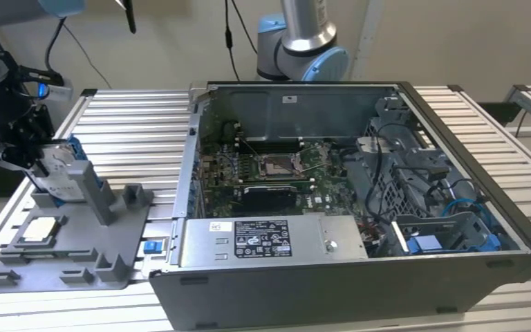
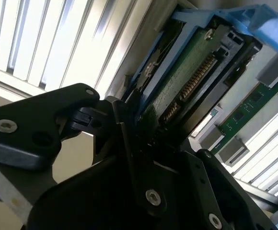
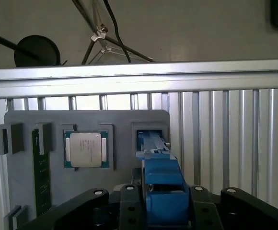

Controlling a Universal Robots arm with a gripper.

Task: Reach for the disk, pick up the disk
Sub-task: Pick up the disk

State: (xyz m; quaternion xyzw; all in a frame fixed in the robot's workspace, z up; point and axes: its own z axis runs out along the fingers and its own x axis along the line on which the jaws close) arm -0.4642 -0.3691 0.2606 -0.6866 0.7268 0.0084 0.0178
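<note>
Firmly, the black two-finger gripper (image 1: 36, 166) clamps the disk (image 1: 66, 178), a flat silver-grey hard drive in a bright blue plastic caddy. It stands on edge at a slot of the grey plastic fixture tray (image 1: 72, 242), at the exterior view's left.

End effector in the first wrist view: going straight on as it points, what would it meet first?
The disk: its blue caddy stands directly ahead of the end effector, close against it. Behind the disk in that line is the grey fixture plate, though depth is hard to judge.
</note>
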